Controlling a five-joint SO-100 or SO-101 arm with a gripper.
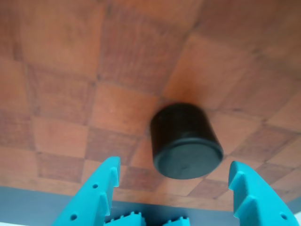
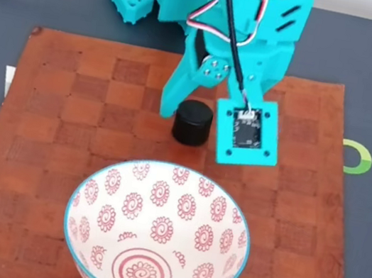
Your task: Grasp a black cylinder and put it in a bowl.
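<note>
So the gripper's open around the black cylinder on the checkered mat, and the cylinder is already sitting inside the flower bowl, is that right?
Not quite. The black cylinder is not in the bowl; the fixed view shows it standing on the checkered mat, just beyond the bowl's rim. The rest holds: in the wrist view the gripper is open with the cylinder between its fingers.

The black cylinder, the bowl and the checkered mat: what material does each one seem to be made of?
The black cylinder looks like matte plastic or rubber: dull, even surface, faint sheen only. The bowl appears to be glazed ceramic: glossy white, red printed motifs, light-blue rim. The checkered mat seems leather or an imitation: brown, grainy embossed squares, worn edges.
</note>
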